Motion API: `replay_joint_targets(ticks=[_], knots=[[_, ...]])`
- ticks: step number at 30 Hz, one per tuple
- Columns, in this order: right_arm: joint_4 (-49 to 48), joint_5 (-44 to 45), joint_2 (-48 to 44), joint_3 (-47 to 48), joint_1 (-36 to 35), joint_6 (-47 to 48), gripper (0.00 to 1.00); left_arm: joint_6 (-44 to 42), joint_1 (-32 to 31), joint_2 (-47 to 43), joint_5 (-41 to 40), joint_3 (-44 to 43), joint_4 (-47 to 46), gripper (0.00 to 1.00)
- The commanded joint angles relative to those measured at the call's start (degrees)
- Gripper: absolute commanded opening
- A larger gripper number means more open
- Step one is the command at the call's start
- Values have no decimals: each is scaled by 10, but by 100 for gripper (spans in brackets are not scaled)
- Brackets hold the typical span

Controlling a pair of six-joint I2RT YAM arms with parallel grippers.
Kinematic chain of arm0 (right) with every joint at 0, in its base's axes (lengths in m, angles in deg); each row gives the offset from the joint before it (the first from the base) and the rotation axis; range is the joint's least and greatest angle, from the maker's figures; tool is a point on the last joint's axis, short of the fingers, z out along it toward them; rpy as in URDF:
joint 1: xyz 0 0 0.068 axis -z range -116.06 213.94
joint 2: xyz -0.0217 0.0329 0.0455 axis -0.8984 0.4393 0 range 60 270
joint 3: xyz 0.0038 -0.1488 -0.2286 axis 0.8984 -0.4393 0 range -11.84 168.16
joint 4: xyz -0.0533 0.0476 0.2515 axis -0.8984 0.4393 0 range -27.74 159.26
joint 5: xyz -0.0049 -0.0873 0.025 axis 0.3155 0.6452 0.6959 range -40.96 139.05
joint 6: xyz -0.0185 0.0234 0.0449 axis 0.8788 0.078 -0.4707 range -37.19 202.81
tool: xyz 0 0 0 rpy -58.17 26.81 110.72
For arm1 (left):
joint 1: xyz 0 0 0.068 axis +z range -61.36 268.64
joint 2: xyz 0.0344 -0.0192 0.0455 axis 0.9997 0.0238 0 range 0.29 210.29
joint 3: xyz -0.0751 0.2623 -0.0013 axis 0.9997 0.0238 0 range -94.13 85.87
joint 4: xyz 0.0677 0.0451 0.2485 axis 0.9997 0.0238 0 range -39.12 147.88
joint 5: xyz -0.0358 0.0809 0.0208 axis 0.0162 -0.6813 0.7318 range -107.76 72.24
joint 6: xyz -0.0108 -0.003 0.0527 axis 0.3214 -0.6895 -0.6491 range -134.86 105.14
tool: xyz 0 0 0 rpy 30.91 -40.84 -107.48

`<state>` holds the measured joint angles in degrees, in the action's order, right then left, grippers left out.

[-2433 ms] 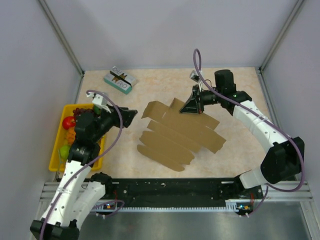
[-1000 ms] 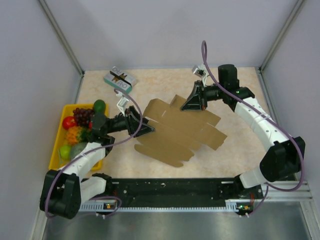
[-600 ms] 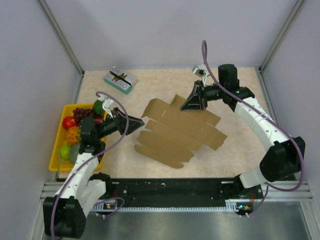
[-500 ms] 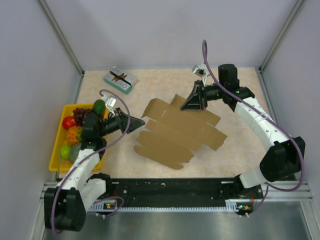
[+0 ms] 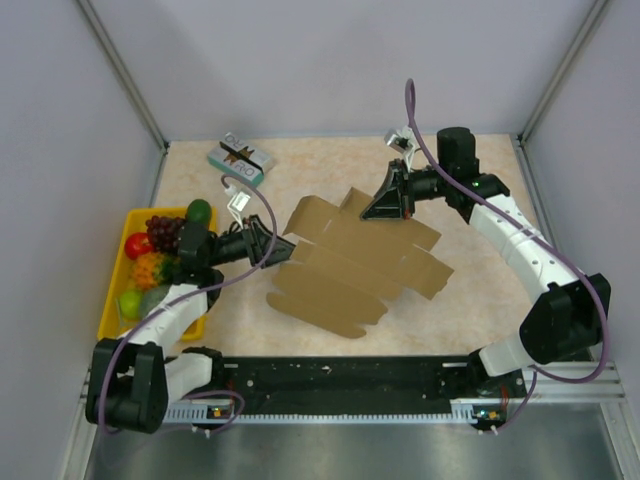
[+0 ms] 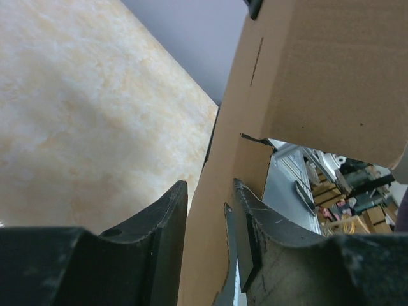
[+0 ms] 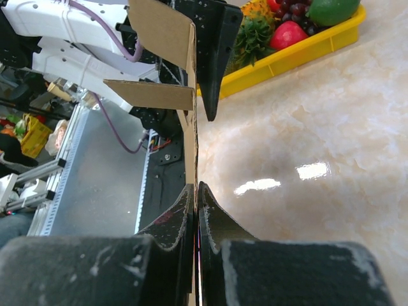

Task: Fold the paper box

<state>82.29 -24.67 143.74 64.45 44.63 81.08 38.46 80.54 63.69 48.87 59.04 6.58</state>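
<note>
The paper box is a flat brown die-cut sheet, held tilted up off the table in the middle. My right gripper is shut on its far edge; in the right wrist view the sheet runs edge-on out of the closed fingertips. My left gripper is at the sheet's left edge. In the left wrist view its jaws stand open around a flap of the paper box, the card lying against the left finger with a gap to the right finger.
A yellow tray of fruit sits at the left edge, also in the right wrist view. A small teal-and-white box lies at the back left. The black rail with the arm bases runs along the near edge.
My left gripper swung out from the tray side to the sheet's left edge, and its jaws narrowed round a flap. The right gripper has kept its hold and place over the last second.
</note>
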Motion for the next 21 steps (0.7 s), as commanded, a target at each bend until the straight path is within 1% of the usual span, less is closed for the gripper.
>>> replay_joint_targets(ticks=[1, 2, 4, 7, 10, 11, 13, 14, 15, 17, 21], knots=[[-26, -18, -19, 30, 6, 0, 0, 20, -14, 6, 32, -27, -77, 40], [-29, -18, -19, 30, 6, 0, 0, 35, -17, 8, 36, -29, -90, 41], [-29, -17, -19, 29, 6, -2, 0, 37, -35, 19, 40, -41, -99, 45], [-32, -17, -21, 29, 6, -4, 0, 38, -61, 35, 43, -53, -111, 46], [-32, -16, -23, 26, 5, -4, 0, 80, -72, 44, 38, -42, -194, 47], [-32, -13, -23, 25, 6, -3, 0, 107, -70, 51, 38, -38, -212, 49], [-32, -13, -25, 24, 6, -4, 0, 133, -66, 54, 41, -27, -260, 51], [-32, -14, -24, 24, 6, -4, 0, 150, -54, 51, 39, -23, -268, 52], [-32, -13, -26, 23, 5, -3, 0, 152, -47, 45, 34, -12, -269, 52], [-32, -13, -26, 23, 6, -3, 0, 144, -28, 29, 32, -6, -237, 53], [-32, -13, -24, 23, 5, -3, 0, 112, -24, 2, 40, -13, -171, 54]])
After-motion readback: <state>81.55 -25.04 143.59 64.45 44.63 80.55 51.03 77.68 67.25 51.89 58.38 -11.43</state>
